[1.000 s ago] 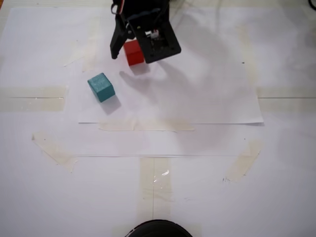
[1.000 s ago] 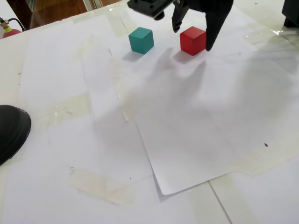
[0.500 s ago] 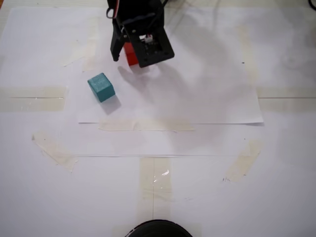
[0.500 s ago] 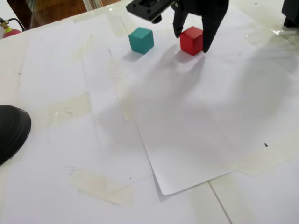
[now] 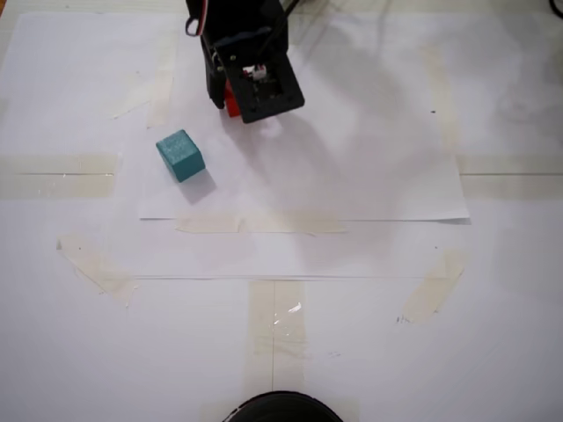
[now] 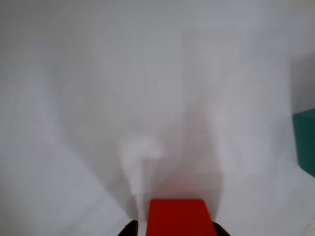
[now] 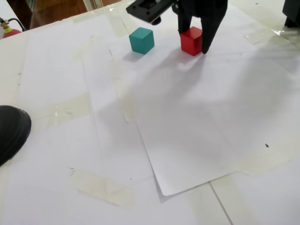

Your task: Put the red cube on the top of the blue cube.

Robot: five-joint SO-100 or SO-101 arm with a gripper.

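The red cube (image 7: 191, 40) sits between my gripper's (image 7: 193, 43) two black fingers on the white paper, at or just above the sheet. The jaws are still closing on it. In a fixed view from above the arm hides most of the red cube (image 5: 231, 100), and my gripper (image 5: 230, 102) is under the black wrist. In the wrist view the red cube (image 6: 177, 219) fills the gap in the gripper (image 6: 174, 230) at the bottom edge. The blue cube, teal in colour, (image 5: 180, 156) stands free a short way off, left of the red cube in a fixed view (image 7: 141, 40) and at the right edge of the wrist view (image 6: 307, 142).
White paper sheets (image 5: 352, 176) are taped to the table. A black rounded object (image 5: 281, 409) sits at the near edge and shows in the other fixed view (image 7: 11, 131) at the left. A dark object (image 7: 293, 14) stands at the top right.
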